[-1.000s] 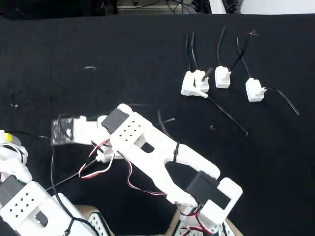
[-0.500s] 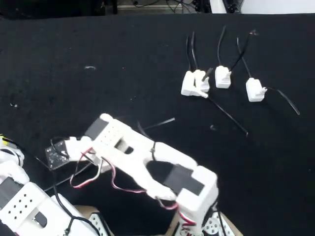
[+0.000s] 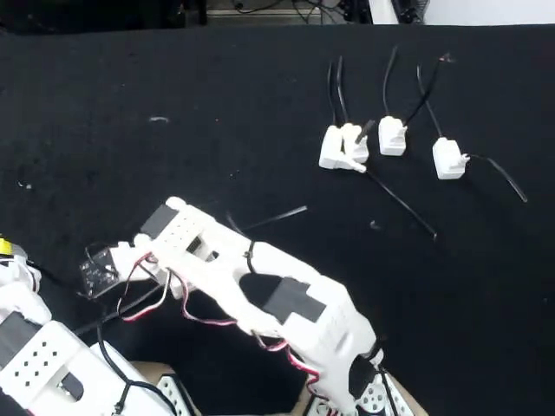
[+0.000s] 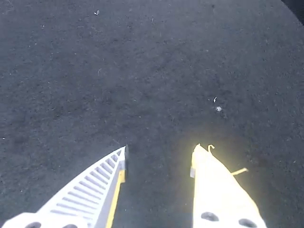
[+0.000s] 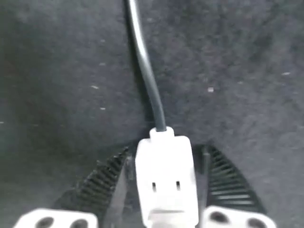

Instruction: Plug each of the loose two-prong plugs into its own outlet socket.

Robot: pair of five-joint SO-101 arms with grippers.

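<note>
1. The right arm [image 3: 260,290] lies low, stretched from its near base toward the near left.
2. The right gripper [image 5: 166,151] is closing around a white outlet socket [image 5: 165,178].
3. The left gripper [image 4: 160,148] hangs spread above the black cloth [image 4: 142,71].

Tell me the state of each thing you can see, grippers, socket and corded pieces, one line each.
Left gripper: open, empty, above bare black cloth.
Outlet socket: not yet gripped, both slots empty, cable attached.
Right gripper: closing on that socket.
White corded pair: lying touching each other; mated or not, unclear.
Middle white corded piece: lying loose, ungripped.
Outermost white corded piece: lying loose, ungripped.
</note>
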